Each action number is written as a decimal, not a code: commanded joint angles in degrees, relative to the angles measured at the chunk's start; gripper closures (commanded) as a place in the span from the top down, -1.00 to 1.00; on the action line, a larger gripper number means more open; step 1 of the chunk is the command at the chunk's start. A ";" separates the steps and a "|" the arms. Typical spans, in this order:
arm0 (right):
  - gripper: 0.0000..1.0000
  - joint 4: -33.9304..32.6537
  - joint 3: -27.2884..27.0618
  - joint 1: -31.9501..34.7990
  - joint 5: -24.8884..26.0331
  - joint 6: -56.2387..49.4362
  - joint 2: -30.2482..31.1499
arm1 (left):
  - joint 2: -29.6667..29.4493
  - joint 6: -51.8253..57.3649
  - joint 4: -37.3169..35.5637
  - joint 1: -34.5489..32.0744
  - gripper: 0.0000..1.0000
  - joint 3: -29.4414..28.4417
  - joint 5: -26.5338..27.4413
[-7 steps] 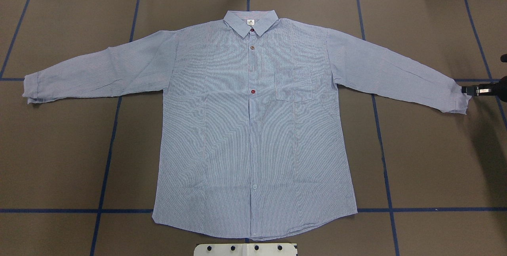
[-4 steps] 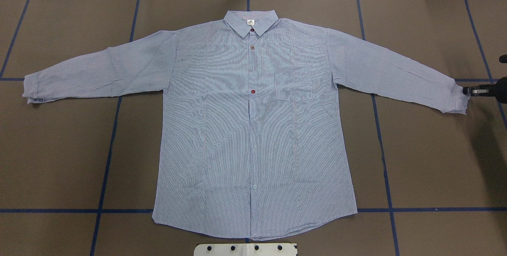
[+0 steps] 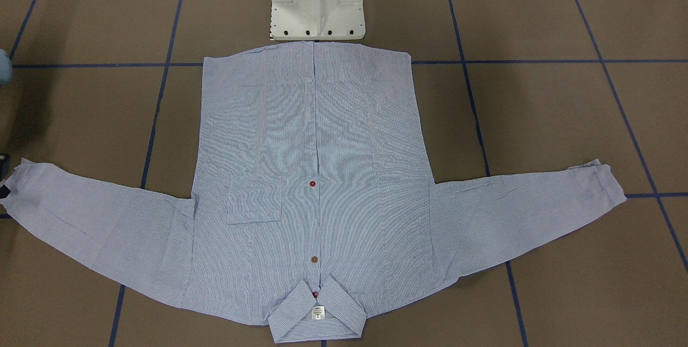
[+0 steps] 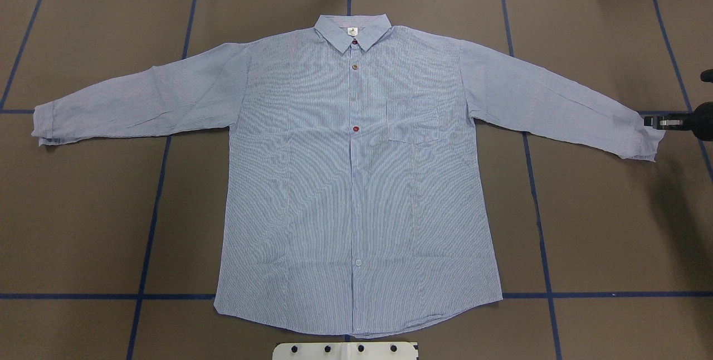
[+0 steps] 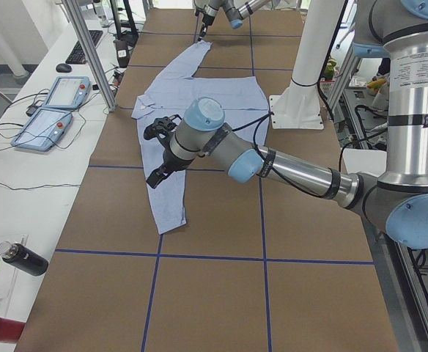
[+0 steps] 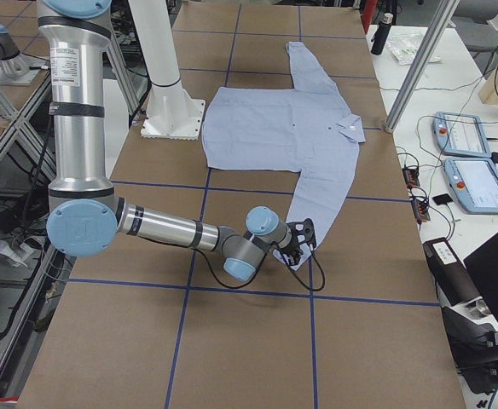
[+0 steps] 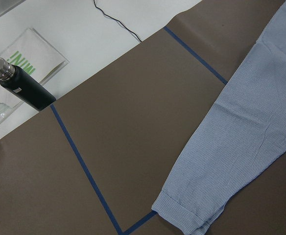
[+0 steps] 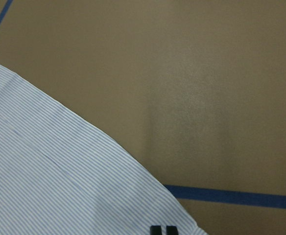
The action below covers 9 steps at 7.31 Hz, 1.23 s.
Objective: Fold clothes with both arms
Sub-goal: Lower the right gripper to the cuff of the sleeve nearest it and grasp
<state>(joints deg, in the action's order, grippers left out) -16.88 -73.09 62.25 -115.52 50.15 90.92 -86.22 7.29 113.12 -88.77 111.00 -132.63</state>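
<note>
Starting at my left: my grey tubular left arm (image 5: 287, 169) reaches out over the table. My black clawed left pincer (image 5: 155, 155) hangs in the air by the near sleeve. Only the side view catches it, so I cannot tell whether it is released or clenched.

A black cylindrical bottle with a steel cap (image 7: 20, 85) lies on the white bench past the table's edge, well apart from the cloth.

Now the light blue-and-white finely striped long-sleeved button shirt (image 4: 356, 181). It lies face up and flat on the matte brown paper-covered table (image 4: 613, 226), with both sleeves spread wide. The left cuff (image 7: 182, 215) lies flat. The cloth is thin and faintly creased.

Across the middle are the pointed collar (image 4: 352, 31), a dark red button (image 4: 354, 127) and the square chest pocket (image 4: 423, 120). The curved hem stops just short of the white pedestal base plate (image 4: 345, 350).

Blue tape lines (image 4: 150, 226) grid the brown, and there is bare surface on every side of the shirt.

Far right: my right pincer (image 4: 647, 122) rests on the right cuff (image 4: 640, 140). Its black fingertips (image 8: 155, 230) are drawn nearly together. Whether cloth is nipped between them, I cannot tell.
</note>
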 commanded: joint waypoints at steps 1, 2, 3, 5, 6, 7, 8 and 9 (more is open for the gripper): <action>0.24 -0.08 -2.92 -0.55 -0.15 5.39 1.97 | 0.00 0.00 0.00 0.00 1.00 0.00 0.00; 0.24 -0.08 -5.11 -0.99 -0.06 6.79 4.51 | 0.00 0.00 0.00 0.00 1.00 0.09 -0.09; 0.24 0.27 -7.48 -2.56 0.73 9.94 6.80 | 0.00 0.00 0.00 0.00 1.00 0.09 0.00; 0.24 0.45 -7.94 -5.81 4.32 12.24 8.05 | 0.00 0.00 0.00 0.00 1.00 0.18 -0.09; 0.24 0.54 -7.94 -6.44 4.69 12.08 8.66 | 0.00 0.00 0.00 0.00 1.00 0.18 0.00; 0.24 0.54 -7.94 -6.44 5.12 11.56 9.62 | 0.00 0.00 0.00 0.00 1.00 0.18 0.00; 0.24 0.97 -7.94 -6.53 5.65 11.46 10.07 | 0.00 0.00 0.00 0.00 1.00 0.18 -0.09; 0.24 1.24 -7.94 -6.97 6.00 11.46 10.33 | 0.00 0.00 0.00 0.00 1.00 0.18 -0.09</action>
<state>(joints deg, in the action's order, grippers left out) -16.00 -81.03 55.69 -110.05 61.68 100.75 -86.22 7.29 113.12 -88.77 111.18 -132.68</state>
